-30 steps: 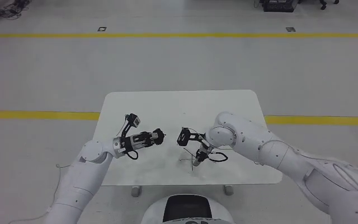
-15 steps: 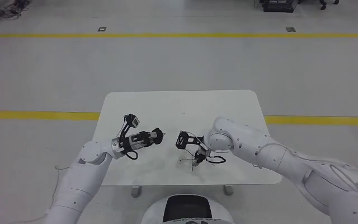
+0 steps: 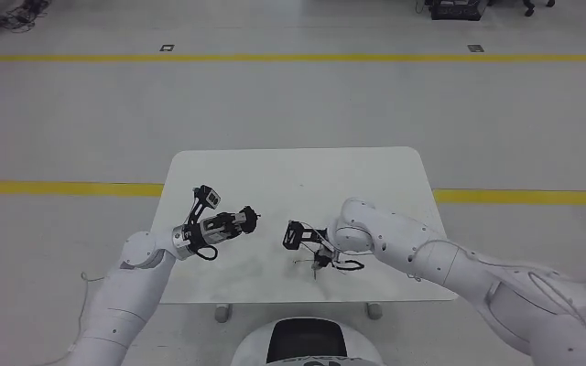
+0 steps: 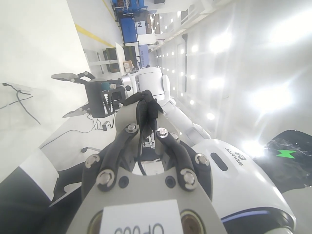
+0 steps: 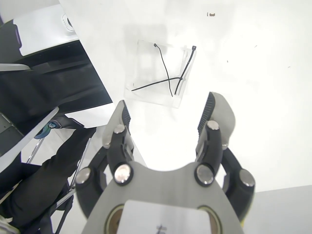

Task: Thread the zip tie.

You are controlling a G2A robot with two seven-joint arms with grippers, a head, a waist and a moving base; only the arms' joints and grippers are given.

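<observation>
- Zip ties (image 5: 169,80) are located on the largest item, the white table (image 3: 293,174): flat, matt, with rounded corners. The work sits near its robot-side edge.
- Tray (image 5: 151,99): clear, rigid, square and shallow. It holds three ties.
- Right gripper (image 5: 167,107): jaws wide apart, ribbed pads, poised above the tray and touching nothing.
- Left gripper (image 4: 145,105): fingers drawn together, raised off the table, well apart from the tray. Black material at the tips cannot be identified.
- Ties: thin black plastic strips, loosely crossed, each with a small square head. Expect them to be light, springy and slick. Grip near the head, leaving the tail free for threading.
</observation>
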